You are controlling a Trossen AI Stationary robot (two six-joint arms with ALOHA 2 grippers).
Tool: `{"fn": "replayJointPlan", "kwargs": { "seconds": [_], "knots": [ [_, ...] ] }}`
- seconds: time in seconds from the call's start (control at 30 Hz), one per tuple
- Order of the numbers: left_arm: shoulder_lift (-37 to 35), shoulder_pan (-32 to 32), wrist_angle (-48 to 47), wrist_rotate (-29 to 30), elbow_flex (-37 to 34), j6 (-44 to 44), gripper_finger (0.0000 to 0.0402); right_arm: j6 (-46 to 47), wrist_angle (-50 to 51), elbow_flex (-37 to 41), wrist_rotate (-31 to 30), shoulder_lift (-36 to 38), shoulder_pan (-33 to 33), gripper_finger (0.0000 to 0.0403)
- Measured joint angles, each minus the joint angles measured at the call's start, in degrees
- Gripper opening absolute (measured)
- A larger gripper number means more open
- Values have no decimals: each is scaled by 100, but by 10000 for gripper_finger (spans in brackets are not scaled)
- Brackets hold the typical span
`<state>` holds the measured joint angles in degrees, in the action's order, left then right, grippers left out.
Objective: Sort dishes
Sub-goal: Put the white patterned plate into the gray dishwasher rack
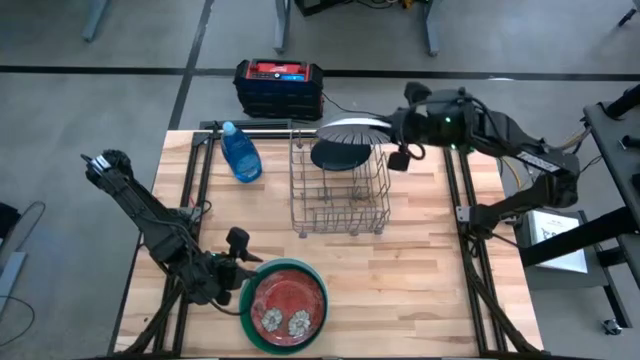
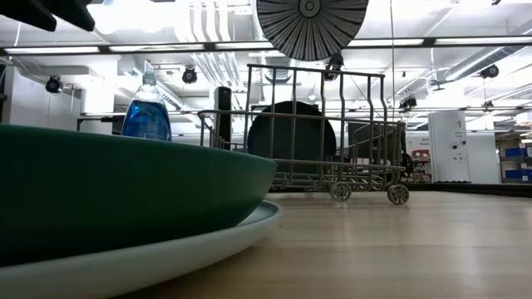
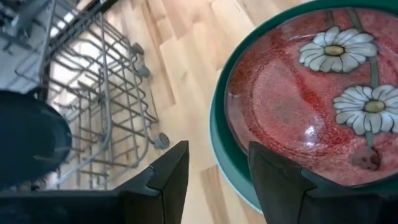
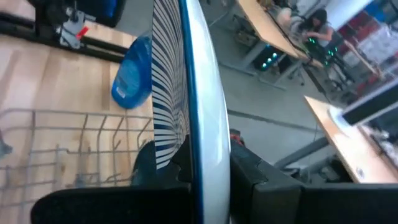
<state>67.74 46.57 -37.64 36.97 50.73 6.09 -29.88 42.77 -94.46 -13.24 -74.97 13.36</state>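
Note:
A white plate with dark radial stripes point(image 1: 352, 128) hangs on edge above the far end of the wire rack point(image 1: 340, 195), with my right gripper point(image 1: 393, 130) shut on it. A dark teal plate point(image 1: 340, 155) stands upright between the rack's wires. Near the front edge a red plate with pale flowers point(image 1: 285, 300) lies in a green plate point(image 1: 250, 315); the low view shows a paler plate point(image 2: 208, 241) under them. My left gripper point(image 1: 247, 273) is open at the stack's left rim, which shows just beyond its fingers in the wrist view point(image 3: 217, 180). My right gripper pinches the striped plate's rim point(image 4: 202, 124) between its two fingers point(image 4: 249, 171), one on each face. The fingers come roughly level from the table's right. The plate is lifted clear above the rack, nearly upright, with its striped face point(image 2: 312, 25) toward the table's near side.
A blue bottle point(image 1: 240, 152) stands at the far left of the table, left of the rack. A black and red box point(image 1: 278, 85) sits beyond the far edge. Bare wood point(image 1: 410, 290) lies right of the plate stack.

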Motion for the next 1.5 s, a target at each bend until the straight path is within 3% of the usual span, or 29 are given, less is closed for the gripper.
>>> {"fn": "replayJointPlan", "kwargs": {
  "seconds": [0.2, 0.3, 0.5, 0.83, 1.1, 1.27, 1.5],
  "knots": [
    [60, 0, 149, 30, -82, 672, 155, -541, -104, 198, 305, -308, 370, 26],
    [60, 0, 284, 382, -82, 870, 155, -749, -124, 296, 370, -400, 398, 26],
    [60, -2, 600, 1037, -82, 950, 155, -1006, -205, 522, 1423, -471, 428, 26],
    [60, -2, 922, 1657, -86, 1145, 155, -994, -1073, 1282, 1407, -461, 1075, 26],
    [64, -2, 920, 1861, -88, 1289, 155, -870, -1152, 1687, 2571, -450, 1581, 26],
    [64, -3, 785, 2403, -91, 1267, 155, -897, -1664, 2198, 2600, -475, 1615, 26],
    [64, -7, 760, 2723, -91, 1243, 155, -780, -2064, 2557, 2641, -471, 1623, 26]
  ]
}}
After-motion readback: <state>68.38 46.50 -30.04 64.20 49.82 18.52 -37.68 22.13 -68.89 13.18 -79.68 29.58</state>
